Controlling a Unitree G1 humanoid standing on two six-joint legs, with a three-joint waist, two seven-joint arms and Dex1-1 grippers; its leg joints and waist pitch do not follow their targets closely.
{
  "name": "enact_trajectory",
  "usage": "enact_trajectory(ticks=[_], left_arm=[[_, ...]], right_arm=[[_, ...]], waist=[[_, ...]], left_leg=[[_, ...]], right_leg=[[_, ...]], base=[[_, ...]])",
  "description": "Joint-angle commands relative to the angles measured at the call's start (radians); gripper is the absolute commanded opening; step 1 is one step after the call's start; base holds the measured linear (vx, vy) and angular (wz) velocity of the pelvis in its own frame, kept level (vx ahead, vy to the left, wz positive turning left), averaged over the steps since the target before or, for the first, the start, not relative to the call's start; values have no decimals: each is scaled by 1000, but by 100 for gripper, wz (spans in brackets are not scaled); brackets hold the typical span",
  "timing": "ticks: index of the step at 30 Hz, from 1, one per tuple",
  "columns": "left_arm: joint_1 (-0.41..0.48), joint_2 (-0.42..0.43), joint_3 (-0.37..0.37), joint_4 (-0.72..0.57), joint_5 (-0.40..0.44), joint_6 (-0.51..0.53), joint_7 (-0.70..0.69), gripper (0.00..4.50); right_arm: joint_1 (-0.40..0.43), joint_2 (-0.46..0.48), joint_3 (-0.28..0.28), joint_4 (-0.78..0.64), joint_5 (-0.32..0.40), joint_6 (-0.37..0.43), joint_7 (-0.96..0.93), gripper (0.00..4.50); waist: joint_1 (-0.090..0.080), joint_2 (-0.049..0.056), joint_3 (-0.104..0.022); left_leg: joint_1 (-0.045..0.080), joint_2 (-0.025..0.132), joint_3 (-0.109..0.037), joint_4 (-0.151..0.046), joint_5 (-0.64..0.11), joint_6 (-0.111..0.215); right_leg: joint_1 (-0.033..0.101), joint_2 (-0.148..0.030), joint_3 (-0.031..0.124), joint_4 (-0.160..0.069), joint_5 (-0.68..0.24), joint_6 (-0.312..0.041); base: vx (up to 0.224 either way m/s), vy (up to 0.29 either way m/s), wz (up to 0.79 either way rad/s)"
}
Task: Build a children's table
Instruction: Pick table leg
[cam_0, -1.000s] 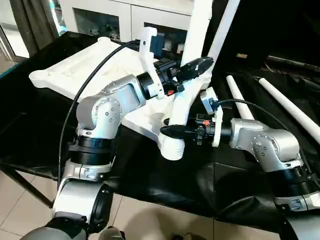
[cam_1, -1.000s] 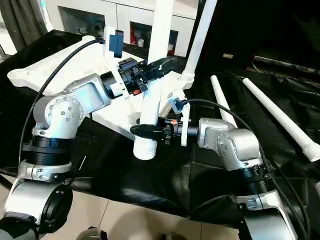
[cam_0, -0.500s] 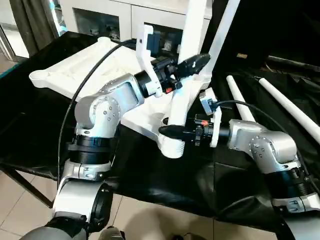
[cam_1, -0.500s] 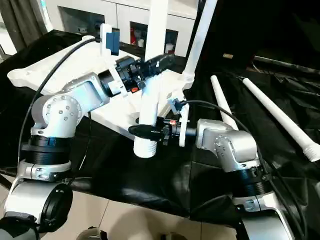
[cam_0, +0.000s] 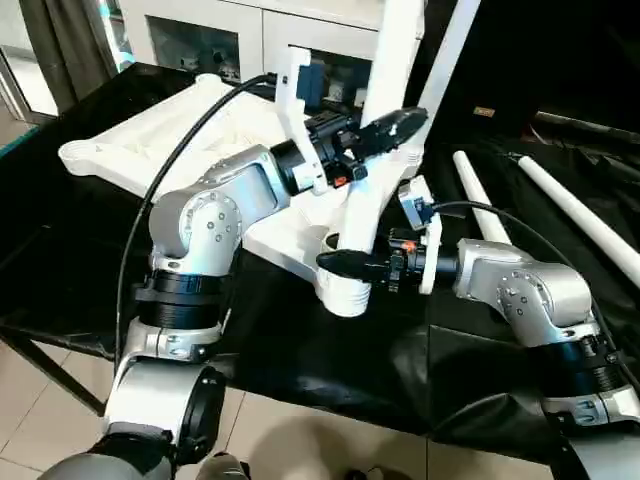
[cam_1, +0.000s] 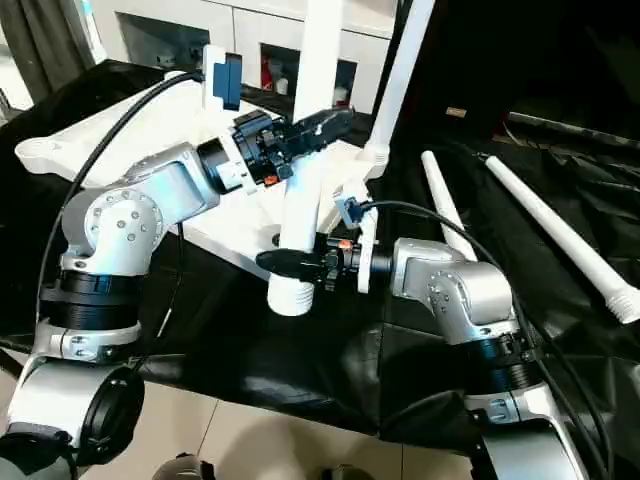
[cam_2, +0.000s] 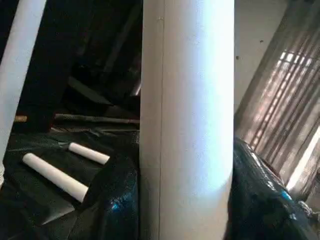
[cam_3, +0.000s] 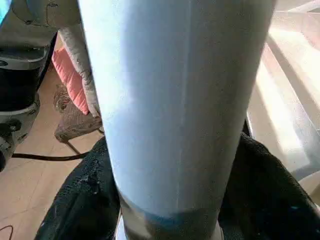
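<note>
The children's table's white tabletop lies upside down on the black-draped work table. One white leg stands a little tilted in the near corner socket. My left gripper is shut on this leg about halfway up; the leg is close in the left wrist view. My right gripper is at the leg just above the socket, and the leg is close in the right wrist view. A second leg stands upright in the corner behind.
Two loose white legs lie on the black cloth to the right. A white cabinet stands behind the work table. The work table's front edge and tiled floor lie just below my forearms.
The held leg and my left wrist wobbled slightly left and back again. My right forearm has edged a little to the left.
</note>
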Motion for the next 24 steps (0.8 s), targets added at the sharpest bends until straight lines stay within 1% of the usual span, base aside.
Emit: enact_trajectory(ticks=[1, 2, 9, 10, 11, 14, 15, 16, 17, 20, 24], left_arm=[[-13, -2, -17, -25, -15, 10, -11, 176], [-13, 1, -20, -26, -14, 11, -17, 176], [-11, 2, -23, -30, -12, 13, -18, 176], [-11, 2, -23, -30, -12, 13, -18, 176], [-11, 2, -23, -30, -12, 13, -18, 176], [-11, 2, -23, -30, -12, 12, -18, 176], [-11, 3, -24, -30, -11, 11, -18, 176], [-11, 4, -26, -29, -9, 8, -19, 176], [-11, 4, -27, -28, -7, 6, -19, 176], [-12, 3, -26, -23, -3, 1, -14, 176], [-14, 3, -23, -19, -1, -3, -13, 176]], right_arm=[[-11, -8, -16, 6, -3, -7, -3, 285], [-11, -8, -16, 5, -3, -7, -3, 285], [-7, -9, -15, -2, -1, -5, 0, 285], [-6, -9, -15, -2, -1, -5, 0, 268], [-5, -9, -16, -4, 0, -4, 0, 268], [-3, -9, -17, -5, 2, -3, 1, 241], [-3, -8, -17, -4, 2, -3, 1, 241], [-3, -8, -17, -4, 2, -3, 1, 218], [-3, -8, -17, -4, 2, -4, 1, 218], [-2, -8, -18, -3, 3, -5, 2, 200], [-1, -6, -18, -5, 3, -5, 2, 194]], waist=[[4, -2, -79], [5, -1, -80], [4, 0, -80], [4, 0, -80], [5, 0, -80], [5, 0, -80], [4, 0, -80], [4, 0, -80], [4, 0, -80], [5, 0, -80], [5, 0, -80]], left_leg=[[18, 11, 2, -65, -153, -7], [19, 11, 2, -65, -150, -7], [19, 11, 2, -65, -149, -7], [18, 10, 2, -65, -148, -6], [19, 10, 2, -65, -148, -6], [19, 11, 2, -65, -149, -6], [18, 10, 2, -65, -149, -6], [19, 11, 2, -65, -150, -6], [19, 11, 2, -65, -151, -6], [19, 11, 2, -65, -153, -8], [18, 11, 2, -65, -147, -6]], right_leg=[[51, -30, 23, -62, -184, -191], [51, -30, 22, -62, -179, -192], [52, -30, 23, -61, -167, -198], [53, -30, 23, -60, -165, -198], [53, -29, 23, -60, -164, -198], [53, -30, 22, -60, -165, -199], [53, -29, 23, -61, -165, -199], [52, -30, 22, -61, -165, -200], [52, -29, 23, -60, -165, -200], [53, -30, 23, -61, -171, -198], [53, -30, 23, -60, -160, -200]], base=[[0, 0, 0], [0, 0, 0], [0, 0, 0], [0, 0, 0], [0, 0, 0], [0, 0, 0], [0, 0, 0], [0, 0, 0], [0, 0, 0], [0, 0, 0], [0, 0, 0]])
